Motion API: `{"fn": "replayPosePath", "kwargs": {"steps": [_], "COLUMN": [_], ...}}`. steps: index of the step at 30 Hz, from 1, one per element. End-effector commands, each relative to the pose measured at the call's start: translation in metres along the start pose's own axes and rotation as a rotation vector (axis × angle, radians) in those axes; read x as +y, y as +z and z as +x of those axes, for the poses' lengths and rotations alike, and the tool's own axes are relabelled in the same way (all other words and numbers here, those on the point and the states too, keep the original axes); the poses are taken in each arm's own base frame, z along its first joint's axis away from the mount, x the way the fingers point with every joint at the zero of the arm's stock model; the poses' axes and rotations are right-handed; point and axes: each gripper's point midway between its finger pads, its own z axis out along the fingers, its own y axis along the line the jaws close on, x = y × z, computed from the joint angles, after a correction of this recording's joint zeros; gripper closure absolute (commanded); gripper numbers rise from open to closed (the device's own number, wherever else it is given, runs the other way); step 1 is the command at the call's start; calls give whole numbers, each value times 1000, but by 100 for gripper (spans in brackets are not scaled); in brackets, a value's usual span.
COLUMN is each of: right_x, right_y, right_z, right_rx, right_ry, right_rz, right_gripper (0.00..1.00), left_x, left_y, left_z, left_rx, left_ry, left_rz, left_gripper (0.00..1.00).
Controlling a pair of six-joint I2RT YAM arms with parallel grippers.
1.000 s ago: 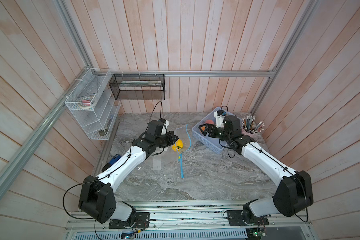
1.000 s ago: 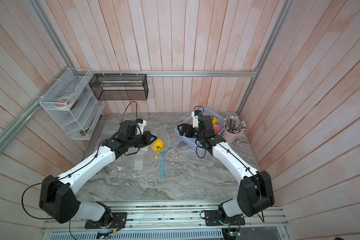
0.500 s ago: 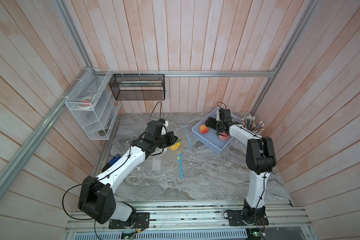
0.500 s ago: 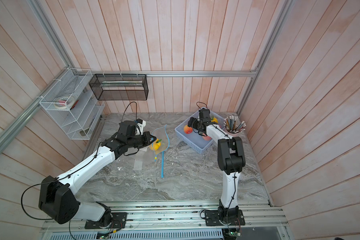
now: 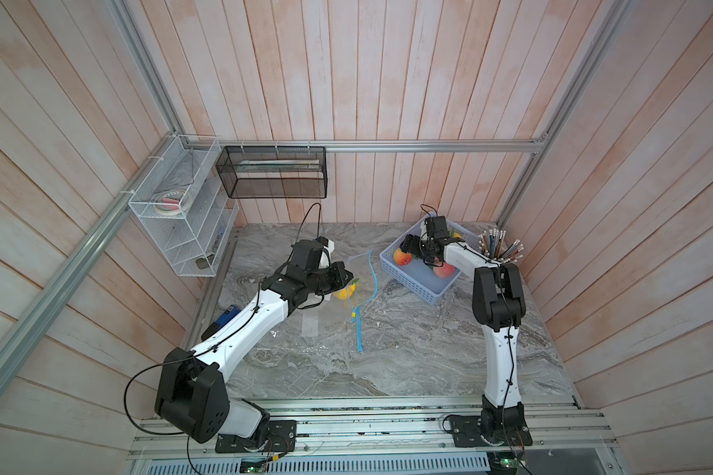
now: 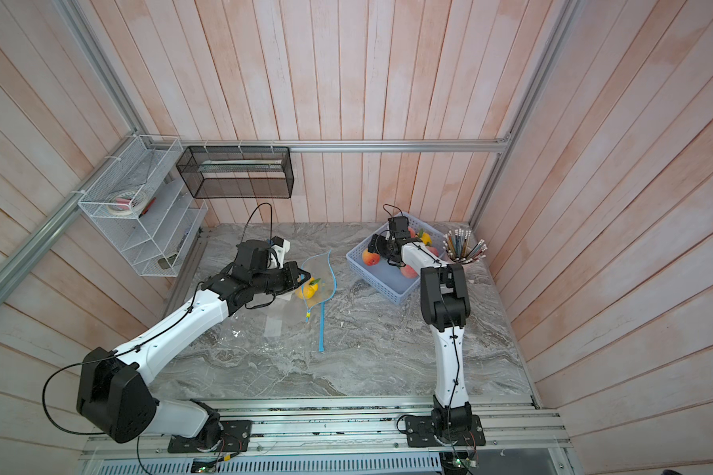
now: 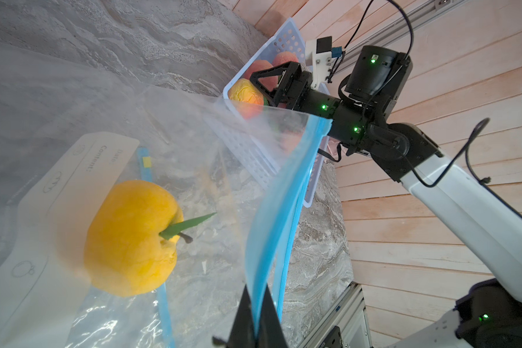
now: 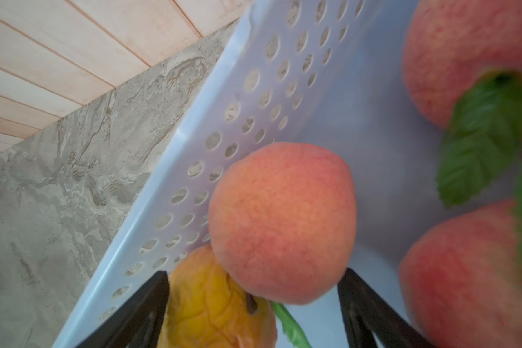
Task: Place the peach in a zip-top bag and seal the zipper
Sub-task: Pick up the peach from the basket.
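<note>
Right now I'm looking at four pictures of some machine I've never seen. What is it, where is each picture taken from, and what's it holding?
Two white robot arms stand at a marble table, each ending in a two-fingered claw. Two pictures look down from overhead; the other two come from a camera on each wrist. The left claw is shut on the blue zipper edge of a clear zip-top bag, holding its mouth up; a yellow fruit appears to lie inside. The right claw is open, down in a blue basket of fruit, its fingers either side of a pink peach, not gripping it. A cup of pencils stands beside the basket.
</note>
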Motion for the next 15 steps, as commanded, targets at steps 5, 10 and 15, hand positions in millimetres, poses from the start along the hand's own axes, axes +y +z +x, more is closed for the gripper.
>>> {"fn": "replayPosePath", "kwargs": {"steps": [5, 10, 15], "right_x": [16, 17, 9], "right_y": [-5, -2, 6], "right_z": [22, 30, 36], "right_rx": [85, 108, 127], "right_ry": [-36, -47, -19], "right_rz": [-93, -83, -48], "right_gripper": [9, 4, 18], "left_x": [6, 6, 7], "left_y": [5, 6, 6], "left_z": [3, 3, 4], "left_rx": [7, 8, 9], "left_ry": [-3, -6, -7], "left_rz": [1, 5, 2], "left_gripper": [100, 100, 100]}}
